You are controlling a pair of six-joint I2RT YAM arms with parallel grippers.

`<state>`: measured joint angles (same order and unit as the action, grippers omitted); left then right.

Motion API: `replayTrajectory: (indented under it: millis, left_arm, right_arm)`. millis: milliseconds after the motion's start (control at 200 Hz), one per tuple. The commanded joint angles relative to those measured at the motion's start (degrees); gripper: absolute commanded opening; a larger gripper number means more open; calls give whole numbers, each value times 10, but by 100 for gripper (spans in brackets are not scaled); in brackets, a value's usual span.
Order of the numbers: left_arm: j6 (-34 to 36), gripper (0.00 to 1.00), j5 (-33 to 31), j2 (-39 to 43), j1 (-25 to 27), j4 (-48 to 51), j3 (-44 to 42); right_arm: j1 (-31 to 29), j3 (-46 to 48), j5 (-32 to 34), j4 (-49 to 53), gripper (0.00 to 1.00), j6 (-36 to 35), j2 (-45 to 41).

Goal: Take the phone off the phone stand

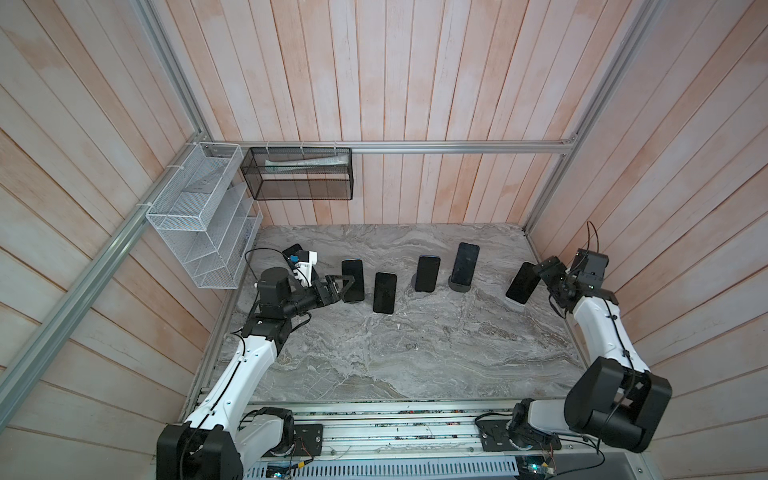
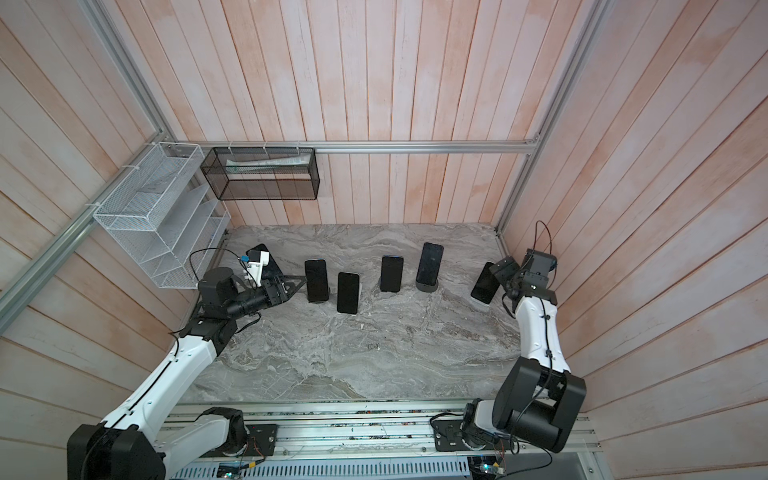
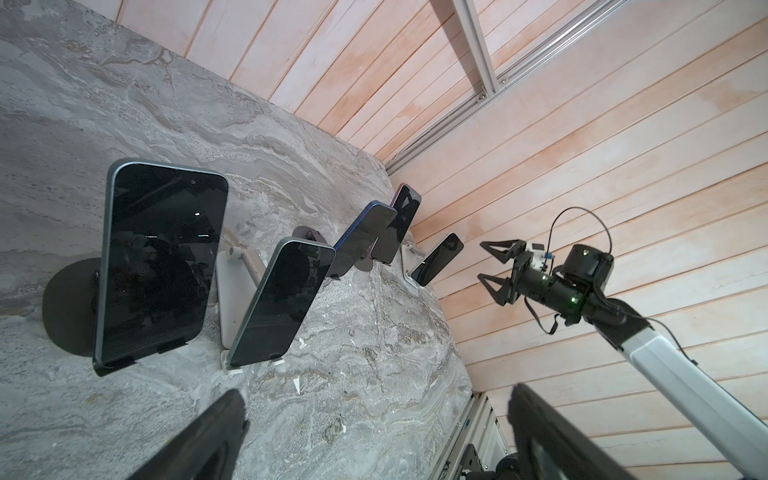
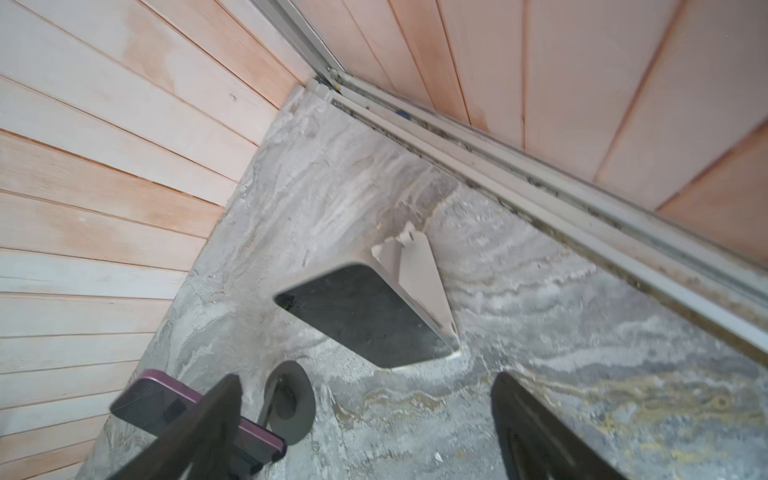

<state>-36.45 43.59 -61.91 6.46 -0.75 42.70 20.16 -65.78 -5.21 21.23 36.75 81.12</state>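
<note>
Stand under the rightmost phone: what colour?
The stand is off-white, best seen in the right wrist view.

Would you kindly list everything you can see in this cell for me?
phones: five, dark screens, on stands in a row across the table
dark slab: one, far left of the row, mostly hidden
stands: five, two white, three dark, under the phones
wire rack: one, white, left wall
mesh basket: one, black, back wall
table: one, grey marble
left gripper: one, black, open, by the leftmost phone
right gripper: one, black, open, by the rightmost phone
</note>
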Motion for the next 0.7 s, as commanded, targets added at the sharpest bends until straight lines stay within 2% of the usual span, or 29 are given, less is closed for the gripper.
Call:
replayTrajectory:
  millis: [0, 215, 325, 695]
  left_arm:
    - [14, 100, -15, 12, 3, 10, 16]
    - [15, 100, -17, 14, 4, 11, 14]
    - [14, 100, -17, 14, 5, 9, 13]
    - [13, 100, -16, 13, 5, 8, 12]
  right_arm:
    - [-10, -90, 26, 132, 98, -80, 77]
    - [-31, -161, 41, 161, 98, -110, 132]
    - [-55, -189, 80, 179, 98, -130, 152]
    - [-93, -210, 156, 189, 98, -161, 175]
